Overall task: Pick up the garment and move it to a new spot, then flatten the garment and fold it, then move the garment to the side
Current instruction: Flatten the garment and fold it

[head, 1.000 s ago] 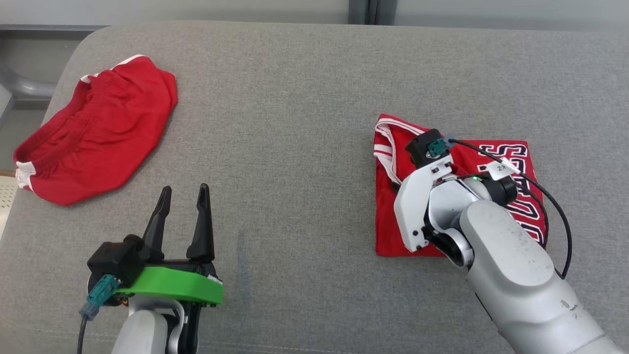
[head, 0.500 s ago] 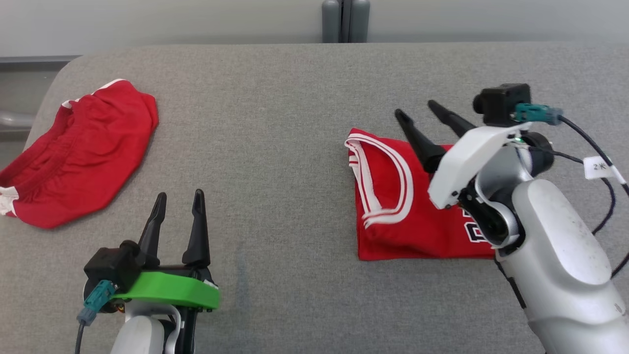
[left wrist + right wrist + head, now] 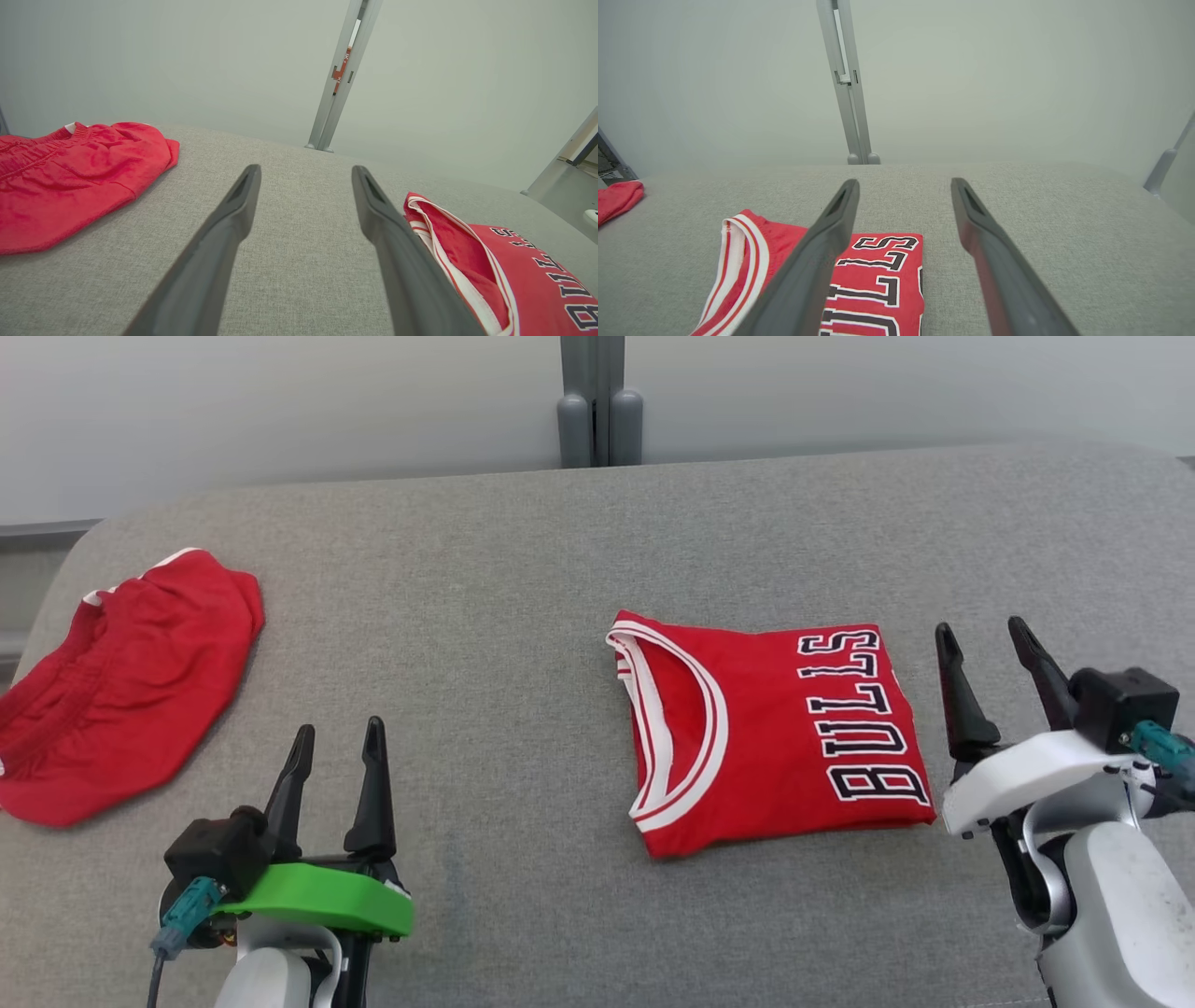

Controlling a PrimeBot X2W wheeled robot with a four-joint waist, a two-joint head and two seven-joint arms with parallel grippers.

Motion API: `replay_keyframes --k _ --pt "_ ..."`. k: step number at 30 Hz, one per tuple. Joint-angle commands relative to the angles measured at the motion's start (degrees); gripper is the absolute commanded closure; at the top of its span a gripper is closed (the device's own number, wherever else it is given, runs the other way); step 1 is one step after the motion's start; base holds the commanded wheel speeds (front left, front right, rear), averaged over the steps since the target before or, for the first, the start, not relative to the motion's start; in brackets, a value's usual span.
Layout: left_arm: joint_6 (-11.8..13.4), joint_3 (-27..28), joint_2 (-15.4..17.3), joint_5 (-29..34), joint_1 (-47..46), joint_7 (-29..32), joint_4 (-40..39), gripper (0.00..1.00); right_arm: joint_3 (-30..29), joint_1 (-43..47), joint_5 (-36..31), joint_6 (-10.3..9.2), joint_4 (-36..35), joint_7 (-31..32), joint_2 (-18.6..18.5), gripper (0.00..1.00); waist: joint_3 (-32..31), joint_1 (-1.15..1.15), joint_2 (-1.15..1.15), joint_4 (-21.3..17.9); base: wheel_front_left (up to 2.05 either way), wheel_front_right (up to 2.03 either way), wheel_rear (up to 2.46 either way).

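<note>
The garment [image 3: 766,737] is a red jersey with white-trimmed neck and black "BULLS" lettering, lying folded into a neat rectangle right of centre on the grey surface; it also shows in the left wrist view [image 3: 504,275] and the right wrist view [image 3: 873,284]. My right gripper [image 3: 982,639] stands open just right of the garment, apart from it, nothing between its fingers [image 3: 831,233]. My left gripper [image 3: 338,739] is open at the lower left, well clear of the garment, its fingers [image 3: 233,219] empty.
A second red garment, crumpled shorts [image 3: 121,681], lies at the far left near the rounded edge of the grey padded surface [image 3: 523,616]. A grey post [image 3: 599,411] stands behind the back edge against a pale wall.
My right gripper, pressed down and shut on the garment a second ago, has opened, lifted off and drawn back to the garment's right. The head camera has tilted up. The left arm has stayed put.
</note>
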Motion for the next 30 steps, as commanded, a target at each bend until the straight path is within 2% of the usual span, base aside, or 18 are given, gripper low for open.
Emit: replay_keyframes --k 1,3,13,30 --pt "-0.2 0.2 0.2 0.4 0.5 0.1 0.0 0.0 -0.4 1.1 -0.4 0.03 0.6 -1.4 0.1 0.0 -1.1 0.0 0.0 -1.1 0.0 0.0 0.0" --pt "-0.2 0.2 0.2 0.9 0.4 0.1 -0.1 0.0 -0.6 2.1 -1.1 0.03 1.5 -4.1 -0.1 0.0 -1.6 0.0 0.0 -1.5 0.0 0.0 0.0" --pt "-0.2 0.8 0.2 1.7 2.2 0.1 -0.2 0.0 2.3 3.2 1.2 0.02 6.6 -6.2 -0.7 0.0 -2.4 0.0 0.0 -1.9 0.0 0.0 0.0" --pt "-0.2 1.5 0.2 1.3 2.6 0.1 0.3 0.0 2.2 1.2 1.6 0.02 7.6 -7.5 -0.1 0.0 -1.8 0.0 0.0 -1.4 0.0 0.0 0.0"
